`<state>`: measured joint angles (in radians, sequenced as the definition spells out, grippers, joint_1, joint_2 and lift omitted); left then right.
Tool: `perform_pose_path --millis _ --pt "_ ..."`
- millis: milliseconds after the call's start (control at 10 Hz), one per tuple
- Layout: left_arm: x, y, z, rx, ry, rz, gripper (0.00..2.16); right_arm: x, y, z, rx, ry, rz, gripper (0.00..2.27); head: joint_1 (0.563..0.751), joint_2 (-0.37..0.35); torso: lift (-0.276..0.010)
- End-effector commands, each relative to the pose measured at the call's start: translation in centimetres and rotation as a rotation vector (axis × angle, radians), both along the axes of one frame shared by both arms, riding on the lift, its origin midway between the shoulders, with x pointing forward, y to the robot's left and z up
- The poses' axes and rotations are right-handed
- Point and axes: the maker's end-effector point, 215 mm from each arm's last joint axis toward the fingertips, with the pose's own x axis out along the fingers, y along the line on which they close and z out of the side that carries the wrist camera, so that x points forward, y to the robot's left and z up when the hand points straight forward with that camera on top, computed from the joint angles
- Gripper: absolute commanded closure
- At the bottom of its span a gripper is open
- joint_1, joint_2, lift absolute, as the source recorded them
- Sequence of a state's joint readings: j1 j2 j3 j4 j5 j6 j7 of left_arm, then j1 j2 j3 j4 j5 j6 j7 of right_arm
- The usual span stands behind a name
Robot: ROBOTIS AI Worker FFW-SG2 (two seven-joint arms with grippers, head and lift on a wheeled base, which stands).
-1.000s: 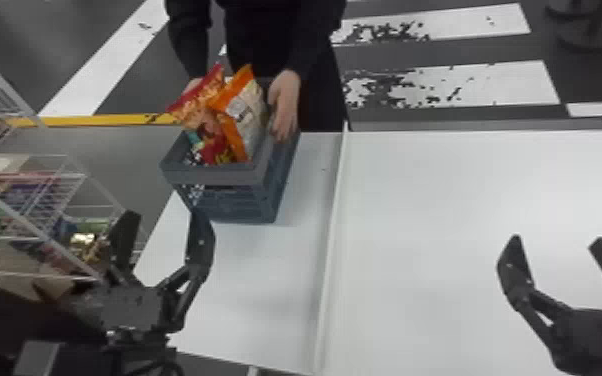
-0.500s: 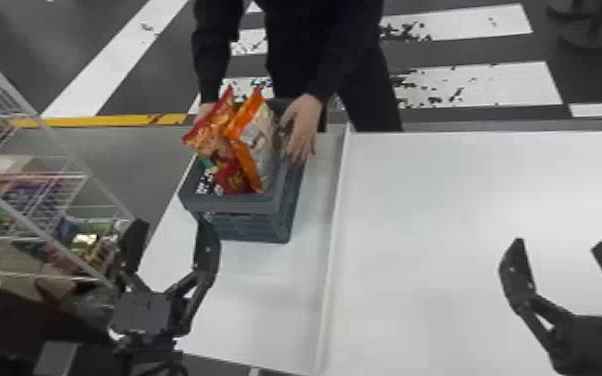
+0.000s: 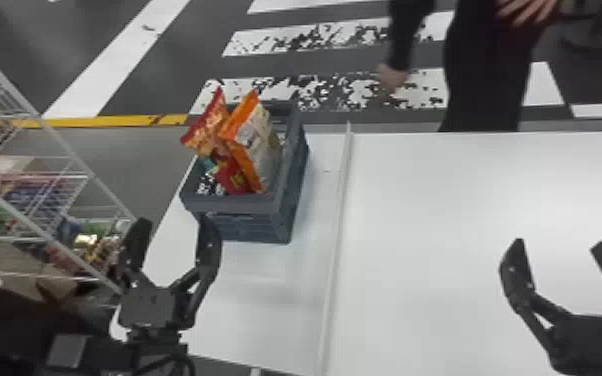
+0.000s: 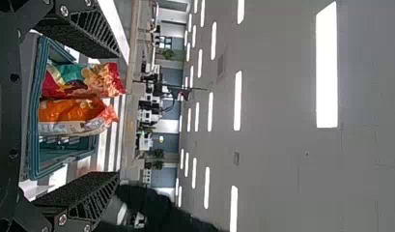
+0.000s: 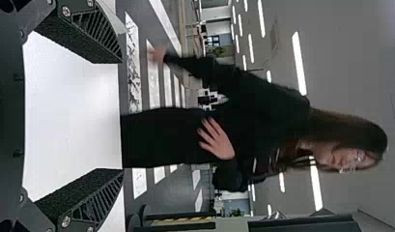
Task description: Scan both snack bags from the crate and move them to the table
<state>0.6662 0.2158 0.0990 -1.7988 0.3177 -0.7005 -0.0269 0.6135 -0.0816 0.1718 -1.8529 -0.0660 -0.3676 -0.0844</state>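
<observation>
Two snack bags: your red one (image 3: pixel 209 129) and your orange-and-white one (image 3: pixel 260 145) stand in the crate (image 3: pixel 230 204), at 10 o'clock from the head view's centre. They lean close together, tops poking above the rim, the red bag on the 9 o'clock side of the orange-and-white one.
Left arm: it comes in to you from the lower edge at 7 to 8 o'clock, forearm low. Your left gripper (image 3: pixel 171 222) sits at about 8 o'clock, fingertips pointing away from you towards 12.
Left fingers: spread wide, with nothing between them. In the left wrist view you look through the gap between the pads (image 4: pixel 74 191) to the bags and crate farther off.
Right arm: it enters at 4 o'clock. Your right gripper (image 3: pixel 559 242) hangs over the wide white table (image 3: pixel 445 215), its fingertips also pointing towards 12.
Right fingers: well apart and gripping nothing; past the pads (image 5: pixel 77 193) your right wrist view shows white tabletop.
Crate: upright on the narrow white table (image 3: pixel 260 295), at 9 to 10 o'clock, just beside the raised strip (image 3: pixel 336 240) that lies on its 3 o'clock side.
Rack: you have a white wire rack (image 3: pixel 60 142) at 9 o'clock, loaded with packets.
</observation>
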Motion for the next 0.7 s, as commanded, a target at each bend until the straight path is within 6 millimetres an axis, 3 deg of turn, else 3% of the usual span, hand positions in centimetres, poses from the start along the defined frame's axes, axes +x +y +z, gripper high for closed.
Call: perform_pose_path --millis 0,300,600 --pt "0.9 0.4 -0.2 -0.011 0.005 0.009 0.13 0.2 0.0 0.1 -0.001 -0.004 0.001 0.12 0.695 0.259 -0.087" --pt "5.0 1.4 -1.0 -0.075 0.063 0.005 0.14 0.9 0.0 0.1 -0.007 -0.001 0.003 0.12 0.695 0.262 -0.087" --pt "10.0 0.6 -2.9 -0.100 0.226 -0.019 0.15 1.5 0.2 0.0 -0.018 0.005 0.009 0.12 0.695 0.249 -0.087"
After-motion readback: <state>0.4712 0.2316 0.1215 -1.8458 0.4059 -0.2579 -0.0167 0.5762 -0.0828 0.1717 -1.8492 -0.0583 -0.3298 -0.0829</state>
